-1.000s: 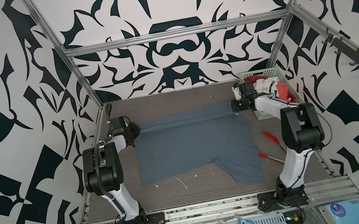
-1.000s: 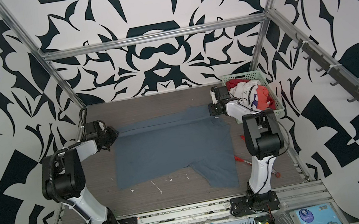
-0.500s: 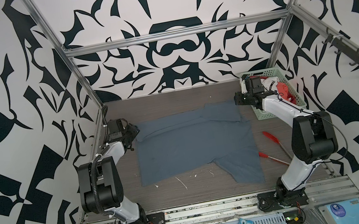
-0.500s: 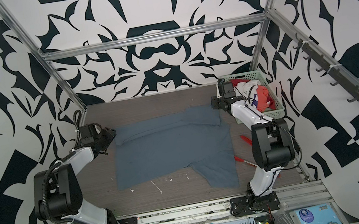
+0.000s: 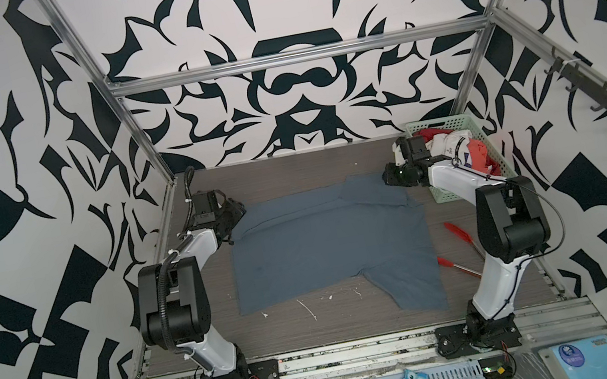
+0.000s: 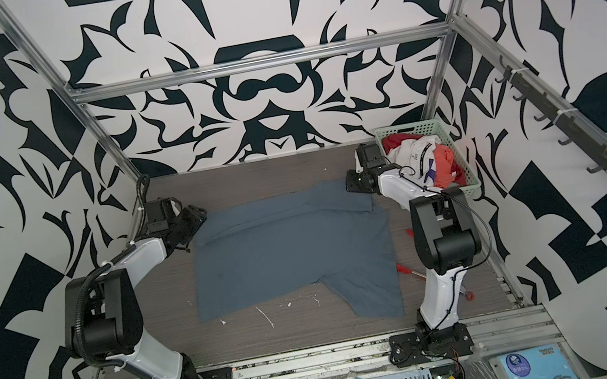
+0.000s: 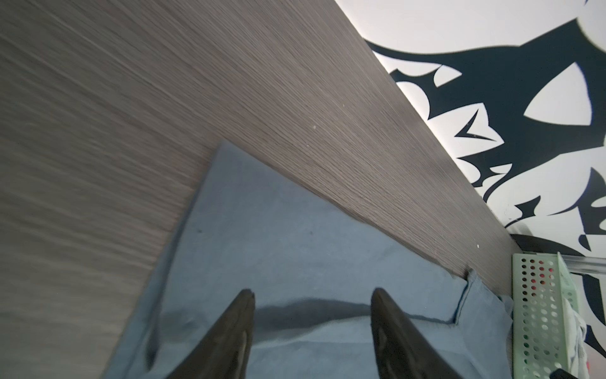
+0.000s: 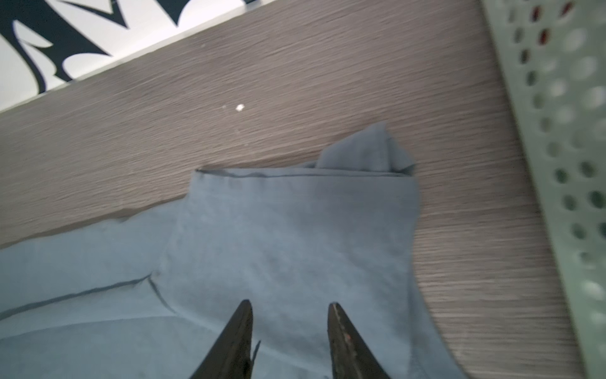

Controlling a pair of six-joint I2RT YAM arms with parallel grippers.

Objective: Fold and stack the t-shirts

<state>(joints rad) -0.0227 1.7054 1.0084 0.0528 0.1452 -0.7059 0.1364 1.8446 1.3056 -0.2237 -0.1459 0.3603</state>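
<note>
A slate blue-grey t-shirt [image 5: 328, 245] [image 6: 291, 251] lies spread on the wooden table, one sleeve pointing toward the front right. My left gripper [image 5: 238, 210] [image 6: 202, 216] hovers at its far left corner. In the left wrist view the left gripper [image 7: 313, 295] stands open over the cloth [image 7: 295, 236], holding nothing. My right gripper [image 5: 388, 180] [image 6: 349, 184] is at the far right sleeve. It too stands open [image 8: 290, 303] just above the fabric [image 8: 288, 229]. More t-shirts, white [image 5: 450, 143] and red-orange [image 5: 478, 149], are heaped in the basket.
A pale green lattice basket [image 5: 445, 119] [image 6: 404, 126] stands at the far right corner, close to my right gripper. Two red-handled tools [image 5: 457, 231] [image 5: 449, 261] lie right of the shirt. White scraps [image 5: 308, 310] dot the table near the front.
The left gripper has opened. The shirt's far edge, taut between both grippers a second ago, now lies slack on the table. Both arms have shifted a little.
</note>
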